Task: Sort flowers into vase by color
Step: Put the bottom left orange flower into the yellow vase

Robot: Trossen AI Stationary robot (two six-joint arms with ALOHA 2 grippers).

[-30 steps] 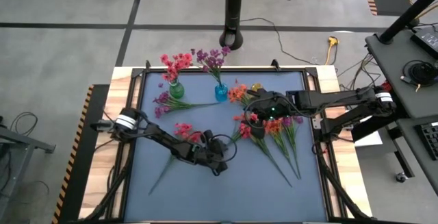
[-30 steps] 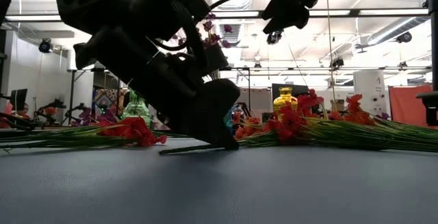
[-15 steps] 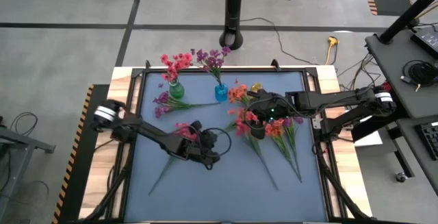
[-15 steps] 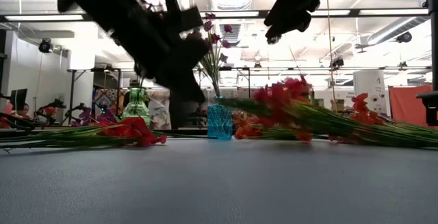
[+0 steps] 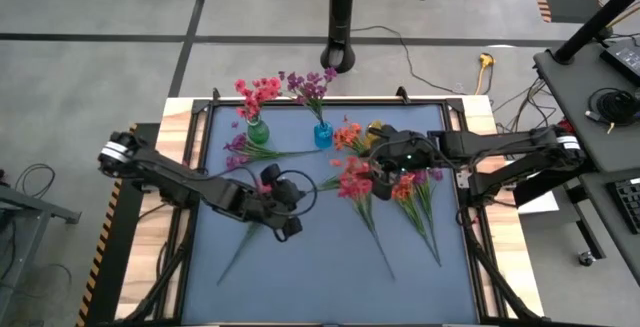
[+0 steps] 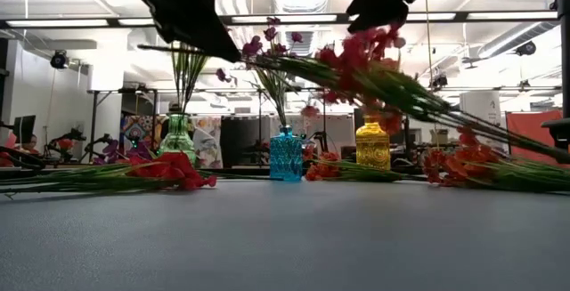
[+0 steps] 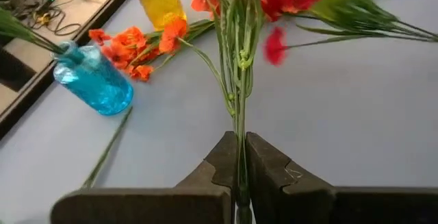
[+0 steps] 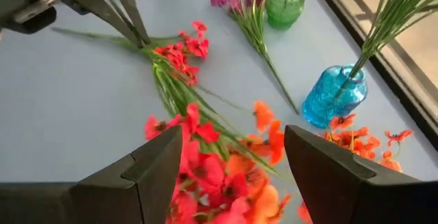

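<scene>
My left gripper point(image 7: 241, 138) is shut on a red flower sprig point(image 5: 352, 180) held up over the middle of the table point(image 5: 300, 287). The sprig's blossoms point(image 6: 356, 51) hang high in the low view. My right gripper point(image 8: 233, 138) stands open above a pile of orange-red and red flowers point(image 5: 415, 195) at the right and holds nothing. A green vase point(image 5: 257, 130) holds pink-red flowers and a blue vase point(image 5: 322, 135) holds purple ones. The right arm partly hides a yellow vase point(image 6: 372, 144). A purple sprig point(image 5: 245, 150) and a red sprig point(image 5: 268, 189) lie flat. My left gripper pinches one thin green stem point(image 7: 239, 125) of the red sprig between its two fingers. The fingers slant downward and lie along the stem, which runs straight out past their tips to the blossoms. The sprig is lifted. Its leafy main stem point(image 6: 463, 117) runs left into my left gripper.
Loose orange flowers point(image 5: 350, 135) lie beside the yellow vase at the far edge. The lying red sprig's stem point(image 5: 235, 255) runs toward the near left. The blue mat's near half is bare apart from the stems, and wooden rails border the table.
My left gripper has risen from the table and drawn back toward the left edge. The red sprig has come up with it, out of the pile and clear of the mat. My right gripper has stayed where it was.
</scene>
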